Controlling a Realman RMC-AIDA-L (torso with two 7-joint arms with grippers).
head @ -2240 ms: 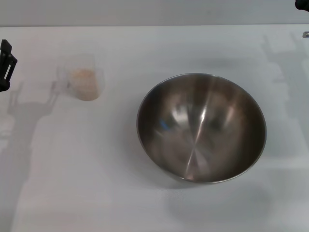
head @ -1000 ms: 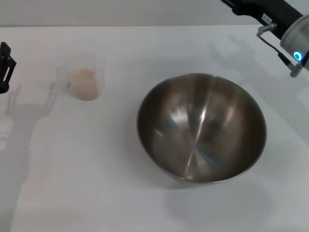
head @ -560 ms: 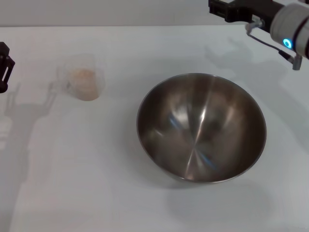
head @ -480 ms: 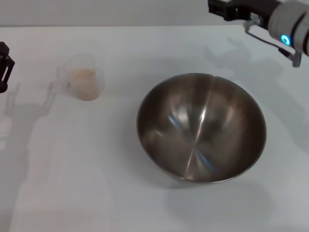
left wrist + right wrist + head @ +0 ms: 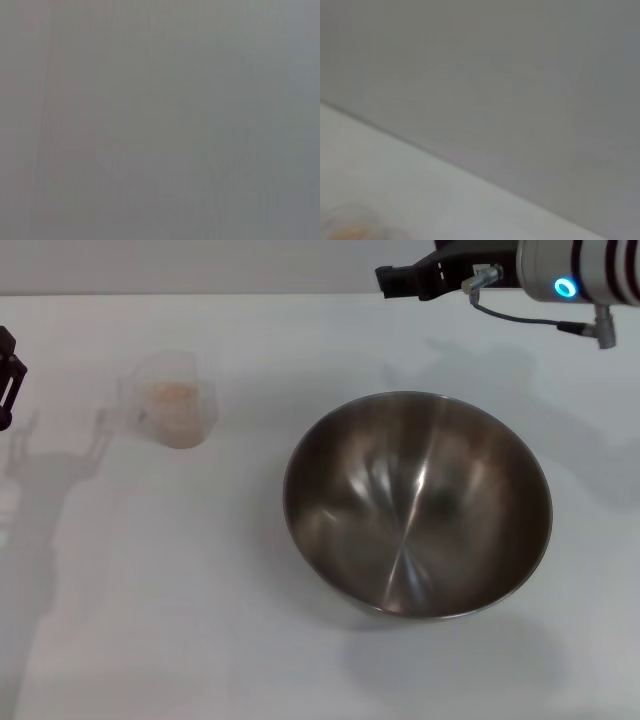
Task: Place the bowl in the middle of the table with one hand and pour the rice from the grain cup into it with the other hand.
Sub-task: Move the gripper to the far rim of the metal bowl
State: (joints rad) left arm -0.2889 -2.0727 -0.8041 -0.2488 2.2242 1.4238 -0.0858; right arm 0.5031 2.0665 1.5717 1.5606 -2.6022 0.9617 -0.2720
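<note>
Sitting empty right of centre on the white table point(image 5: 300, 680), the bowl point(image 5: 417, 504) waits; the grain cup point(image 5: 172, 400) with its rice point(image 5: 172, 395) stands well apart on the left. Right tool point(image 5: 400, 280) hangs over the far edge beyond the bowl, left tool point(image 5: 8, 375) parked at the left border; both are wide open. The risk, I'd say: that slick curved rim slipping out of a pinch, or the light cup tipping and spilling.

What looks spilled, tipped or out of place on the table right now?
Nothing stands out. The cup stands upright with its rice inside, apart from the empty bowl; no grains show on the table.
</note>
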